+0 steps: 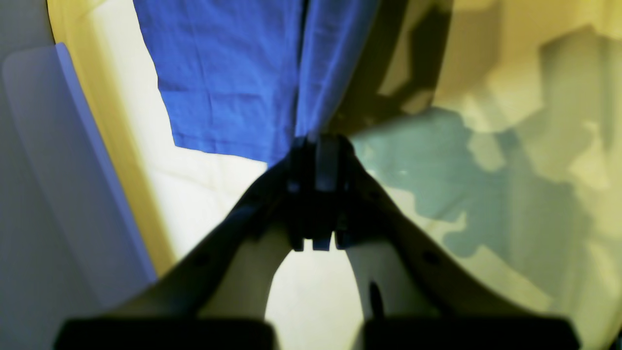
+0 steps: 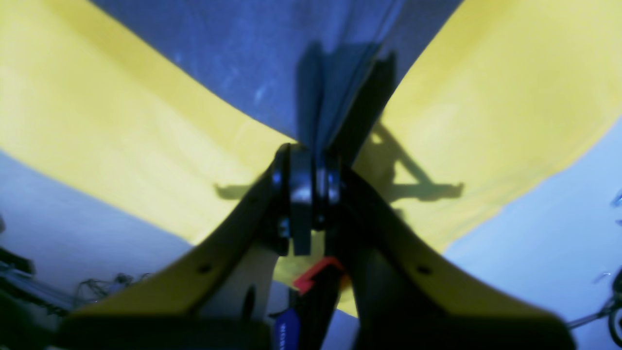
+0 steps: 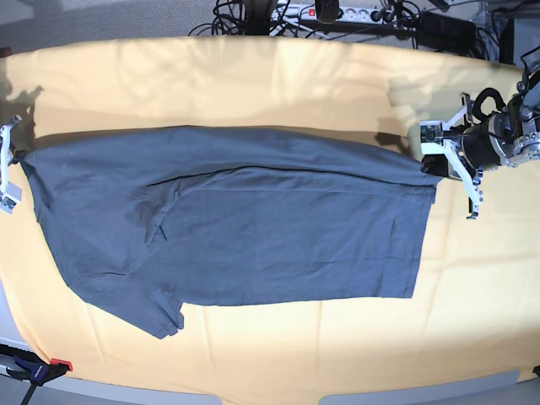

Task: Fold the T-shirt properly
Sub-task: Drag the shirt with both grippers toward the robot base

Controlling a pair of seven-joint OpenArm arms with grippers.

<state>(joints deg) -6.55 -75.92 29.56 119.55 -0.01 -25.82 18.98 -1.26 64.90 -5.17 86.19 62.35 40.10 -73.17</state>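
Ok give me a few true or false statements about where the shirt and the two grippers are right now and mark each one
1. The left gripper is shut on the T-shirt. True.
2. The right gripper hangs open above the shirt. False: it is shut on the fabric.
3. The shirt lies on a yellow cloth. True.
4. The shirt is rolled into a ball. False: it is spread wide between the two grippers.
5. A sleeve shows at the shirt's lower corner in the base view. True.
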